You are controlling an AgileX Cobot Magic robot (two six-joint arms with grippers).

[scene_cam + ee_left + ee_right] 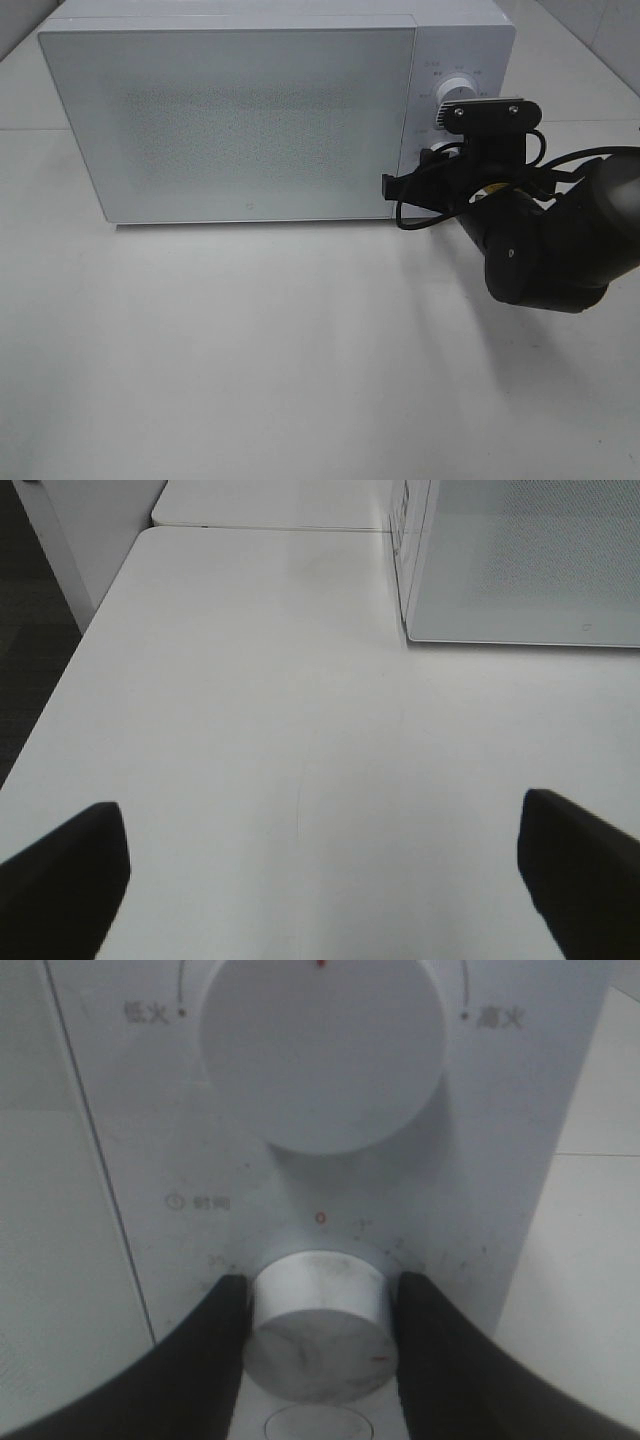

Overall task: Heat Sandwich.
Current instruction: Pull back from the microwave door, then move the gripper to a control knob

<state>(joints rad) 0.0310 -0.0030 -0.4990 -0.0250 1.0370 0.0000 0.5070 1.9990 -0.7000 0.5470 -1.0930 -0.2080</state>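
right gripper (320,1305) clasps timer knob (318,1338) between its fingers | left gripper (322,875) spread, empty | sandwich unseen, likely behind microwave (230,120) door beside right gripper | risk: grip slips on smooth knob, timer underset

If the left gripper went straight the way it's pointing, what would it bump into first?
Probably just the flat white tabletop ahead of the open left gripper; the white box-shaped microwave oven sits off to one side.
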